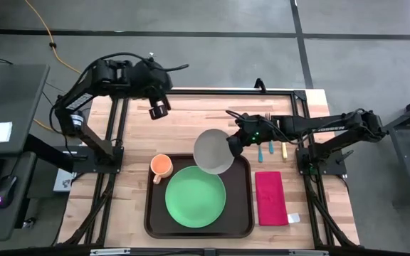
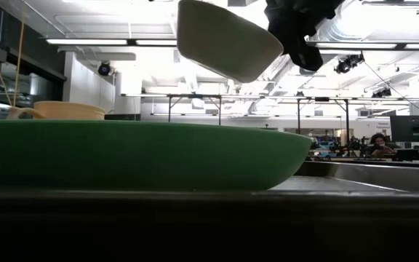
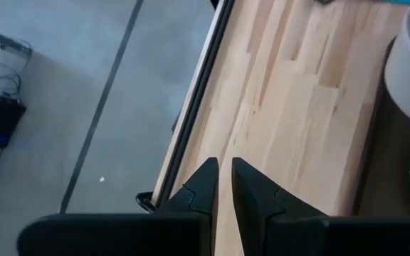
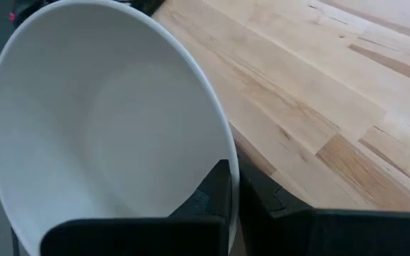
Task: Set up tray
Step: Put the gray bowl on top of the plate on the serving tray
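Note:
The dark brown tray (image 1: 245, 213) lies at the table's near middle with a green plate (image 1: 195, 196) resting on it. An orange cup (image 1: 161, 166) stands at the tray's far left corner. A pale grey bowl (image 1: 212, 151) hangs tilted over the tray's far edge, with my right gripper (image 1: 232, 146) shut on it. In the low view the bowl (image 2: 228, 40) is well above the plate (image 2: 137, 153). My left gripper (image 1: 158, 109) is raised over the table's far left. Its fingers (image 3: 205, 181) stand a narrow gap apart with nothing between them. My right gripper pinches the bowl's rim (image 4: 223, 153) on the side toward the table's right, with one finger (image 4: 212, 192) inside the bowl and the other outside its wall. The fingers come slanting down from the right. The bowl is lifted clear and tilted.
A pink napkin (image 1: 270, 198) lies on the table right of the tray. A few utensils (image 1: 270, 149) lie beyond it, below my right arm. Bare wooden tabletop (image 1: 191, 117) stretches beyond the tray. A black frame (image 1: 212, 92) runs round the table's edges.

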